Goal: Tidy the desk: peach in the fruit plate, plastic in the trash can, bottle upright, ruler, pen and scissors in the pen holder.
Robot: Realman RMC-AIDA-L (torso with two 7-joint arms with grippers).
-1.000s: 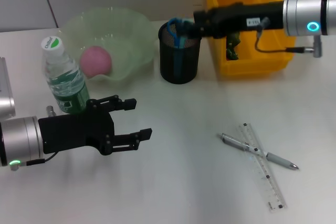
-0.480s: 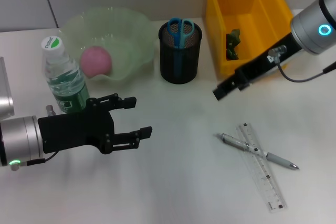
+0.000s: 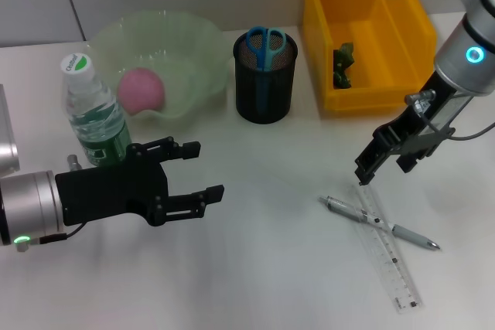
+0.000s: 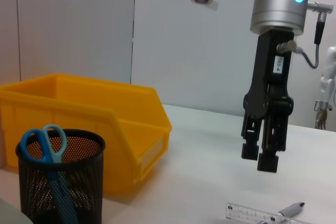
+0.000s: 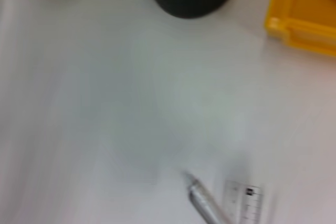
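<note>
The right hand (image 3: 380, 161), fingers widely parted and empty, hangs just above the pen (image 3: 380, 224) lying crossed under the ruler (image 3: 386, 246), and should descend squarely onto the pen's barrel alone.

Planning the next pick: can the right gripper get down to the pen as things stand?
Probably yes. The right gripper hangs just above the pen, which lies under the ruler with nothing else over it; the table around is bare.
</note>
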